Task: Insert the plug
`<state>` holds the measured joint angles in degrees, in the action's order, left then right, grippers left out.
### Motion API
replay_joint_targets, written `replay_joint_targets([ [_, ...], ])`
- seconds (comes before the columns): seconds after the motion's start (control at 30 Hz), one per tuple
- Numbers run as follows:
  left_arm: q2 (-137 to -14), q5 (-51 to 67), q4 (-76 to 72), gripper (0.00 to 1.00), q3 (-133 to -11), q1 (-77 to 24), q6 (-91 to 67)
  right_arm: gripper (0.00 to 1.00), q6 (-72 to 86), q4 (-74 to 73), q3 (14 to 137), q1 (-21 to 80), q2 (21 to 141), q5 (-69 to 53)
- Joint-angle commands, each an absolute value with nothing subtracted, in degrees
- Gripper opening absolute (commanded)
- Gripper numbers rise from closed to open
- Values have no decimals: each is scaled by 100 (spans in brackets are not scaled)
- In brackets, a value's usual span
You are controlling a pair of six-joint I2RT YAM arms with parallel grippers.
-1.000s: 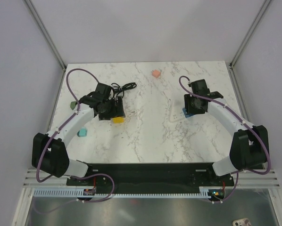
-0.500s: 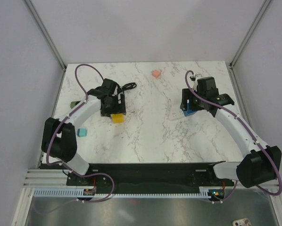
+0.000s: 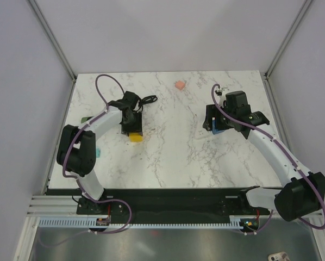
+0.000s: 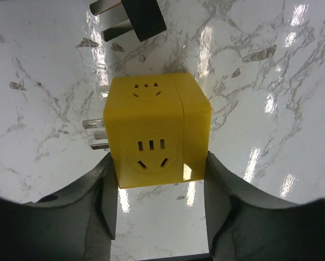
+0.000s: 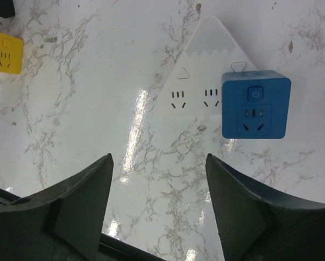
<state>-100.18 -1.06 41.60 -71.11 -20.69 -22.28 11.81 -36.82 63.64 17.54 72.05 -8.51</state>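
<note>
The small teal plug (image 3: 98,153) lies on the marble table by the left arm's elbow, partly hidden by it, and neither gripper is near it. My left gripper (image 3: 132,126) is open with its fingers flanking the near end of a yellow socket cube (image 4: 154,130), close against both sides. The cube's metal prongs point left. It also shows in the top view (image 3: 135,137). My right gripper (image 5: 159,163) is open and empty above bare table. It is short of a white triangular power strip (image 5: 198,76) with a blue socket cube (image 5: 256,111) on its right end.
A black plug (image 4: 135,19) on a coiled black cable (image 3: 146,100) lies just beyond the yellow cube. A salmon cube (image 3: 179,85) sits at the back of the table. A green object (image 3: 85,119) lies at the left edge. The yellow cube also shows in the right wrist view (image 5: 4,51).
My left arm has folded in and its gripper has settled around the yellow cube. My right arm has stretched out and its gripper has shifted slightly left, beside the blue cube.
</note>
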Motion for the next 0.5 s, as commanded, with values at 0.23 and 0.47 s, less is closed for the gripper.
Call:
replay_joint_targets([
  [0.23, -9081, 1676, 4140, 2, -7269, -2092, -1890, 81, 1134, -3164, 6064, 2092, 6979, -1309],
  [0.47, -7797, 3831, 3402, 2, -6777, -2118, -1872, 84, 1362, -2602, 5968, 2302, 6768, -1740],
])
